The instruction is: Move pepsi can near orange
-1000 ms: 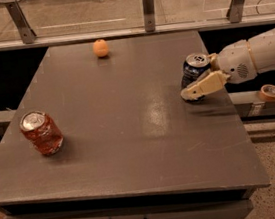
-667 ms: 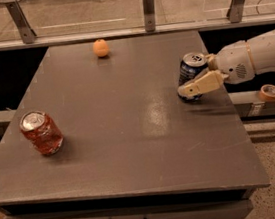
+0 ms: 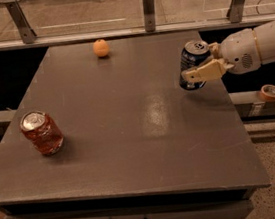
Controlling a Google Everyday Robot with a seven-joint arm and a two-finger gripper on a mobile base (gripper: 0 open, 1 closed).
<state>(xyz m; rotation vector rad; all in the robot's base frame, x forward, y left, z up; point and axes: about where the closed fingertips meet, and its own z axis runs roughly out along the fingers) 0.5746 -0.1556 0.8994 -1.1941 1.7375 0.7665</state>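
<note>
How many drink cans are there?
2. The pepsi can is clamped in the gripper at the table's right edge. The red-orange can sits on the table's front left. None looks hidden.

The grey bench (image 3: pixel 133 152) is carrying an orange (image 3: pixel 101 47) near its far edge and a red-orange can (image 3: pixel 41 132) at its left. The claw (image 3: pixel 196 69) is gripping the pepsi can (image 3: pixel 190 59) by its right edge.
</note>
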